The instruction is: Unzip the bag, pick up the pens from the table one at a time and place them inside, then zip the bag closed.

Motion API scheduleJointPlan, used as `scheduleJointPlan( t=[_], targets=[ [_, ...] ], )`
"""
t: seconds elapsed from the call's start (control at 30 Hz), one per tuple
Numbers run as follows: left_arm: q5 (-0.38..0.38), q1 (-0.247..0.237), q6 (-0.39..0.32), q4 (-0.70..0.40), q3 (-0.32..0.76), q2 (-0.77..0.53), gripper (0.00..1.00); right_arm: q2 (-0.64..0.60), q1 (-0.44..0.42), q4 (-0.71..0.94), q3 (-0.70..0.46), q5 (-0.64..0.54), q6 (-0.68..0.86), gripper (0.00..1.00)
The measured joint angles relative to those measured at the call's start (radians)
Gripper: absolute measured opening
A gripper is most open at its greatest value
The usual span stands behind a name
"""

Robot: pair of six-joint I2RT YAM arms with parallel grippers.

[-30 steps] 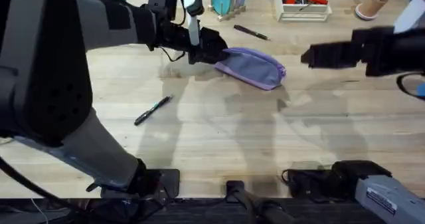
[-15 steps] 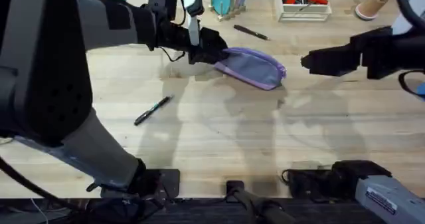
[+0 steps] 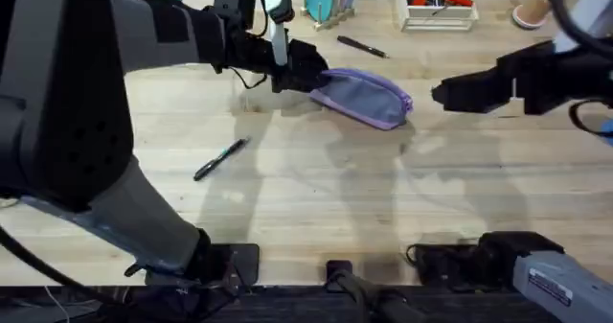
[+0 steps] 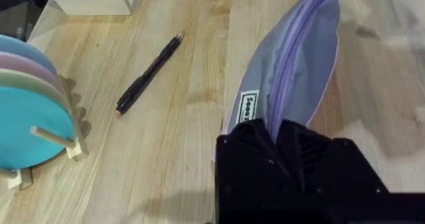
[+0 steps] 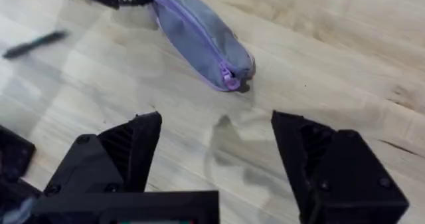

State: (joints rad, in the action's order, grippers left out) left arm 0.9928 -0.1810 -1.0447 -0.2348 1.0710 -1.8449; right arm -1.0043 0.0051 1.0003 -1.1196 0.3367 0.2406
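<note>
Overhead, the lavender pencil pouch (image 3: pixel 364 96) is lying on the table (image 3: pixel 316 198), its long axis running from the left gripper (image 3: pixel 305 69) pinching its far-left end toward the wide-spread right gripper (image 3: pixel 442 91), while the left wrist view is showing the zipper (image 4: pixel 291 71) running away from the clamped fingers (image 4: pixel 265 151).

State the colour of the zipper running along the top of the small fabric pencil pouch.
Lavender-purple, brighter than the small oblong fabric pencil pouch's greyish side panel; the left wrist view shows it best.

lavender-and-grey bag (image 3: pixel 365 97), black pens (image 3: pixel 219 159), pale plank-grained table (image 3: pixel 316 198)
</note>
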Motion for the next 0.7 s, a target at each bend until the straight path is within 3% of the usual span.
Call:
scheduleJointPlan(
  t=[0.7],
  targets=[
    [0.0, 0.0, 0.0, 0.0, 0.0, 0.0, 0.042, -0.35, 0.018, -0.01, -0.001, -0.002, 0.23, 0.996]
  ],
)
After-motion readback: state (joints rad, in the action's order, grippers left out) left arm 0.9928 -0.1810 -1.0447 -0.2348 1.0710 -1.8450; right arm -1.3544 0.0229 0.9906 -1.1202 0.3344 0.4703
